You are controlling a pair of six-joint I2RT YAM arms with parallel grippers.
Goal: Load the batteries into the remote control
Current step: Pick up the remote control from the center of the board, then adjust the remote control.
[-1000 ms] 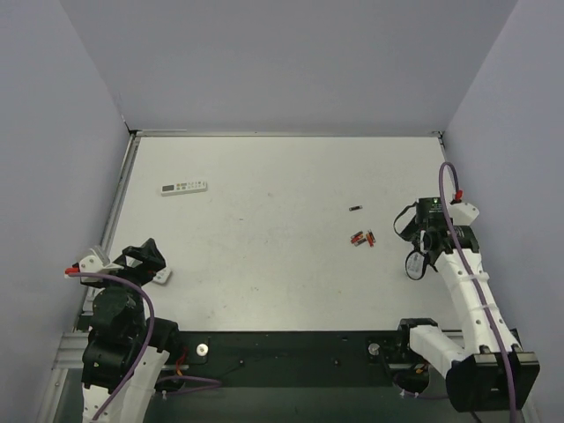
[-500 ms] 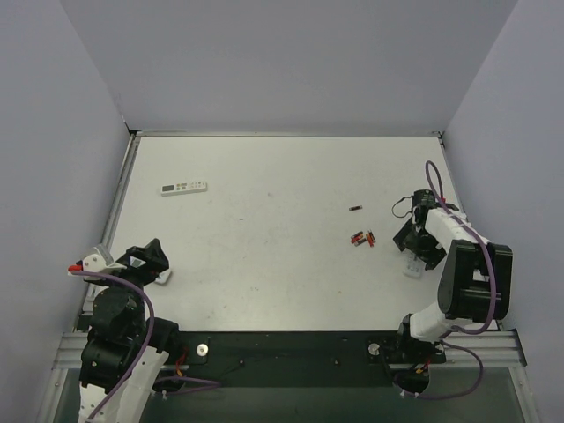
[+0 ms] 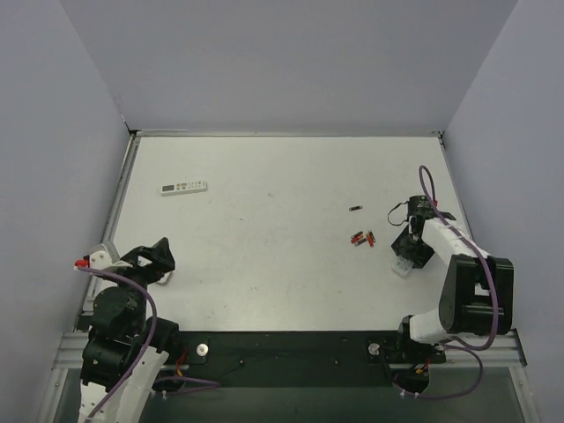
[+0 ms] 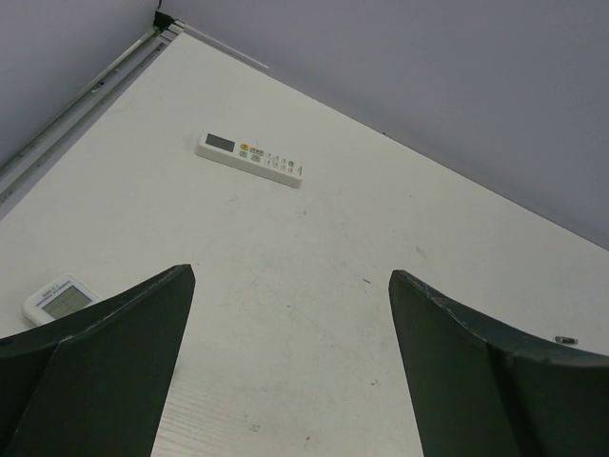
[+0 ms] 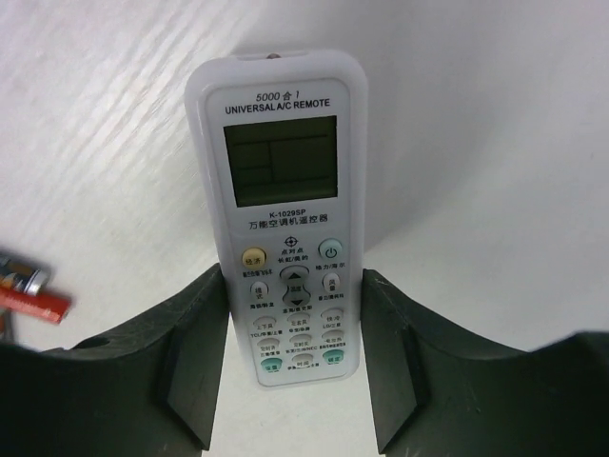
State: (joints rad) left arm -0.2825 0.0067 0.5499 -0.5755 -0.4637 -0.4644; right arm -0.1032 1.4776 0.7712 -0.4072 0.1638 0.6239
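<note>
Two remotes lie on the white table (image 3: 264,273). The task's one, a white plastic remote control (image 5: 285,190) with a grey display and rows of small buttons, lies flat near the right edge, between the fingers of the right gripper (image 5: 295,276). From above, that gripper (image 3: 410,249) covers most of the remote control (image 3: 403,267). The dark fingers (image 5: 190,371) stand right at its two long sides. I cannot tell whether they press on it or only flank it.

Just left of it lie the small red-and-dark cylindrical batteries (image 3: 362,238) in a tight cluster. The right wrist view shows two of the batteries (image 5: 33,305) at its left edge (the top view is too small for a sure count). One more tiny dark cylinder (image 3: 355,209) lies apart, farther back.

The second remote, a longer white remote (image 3: 183,187) with a greenish display at one end, lies at the far left. One small white gadget (image 4: 59,298) with a screen lies near the left gripper (image 4: 290,276), whose fingers are spread wide with nothing between them.
</note>
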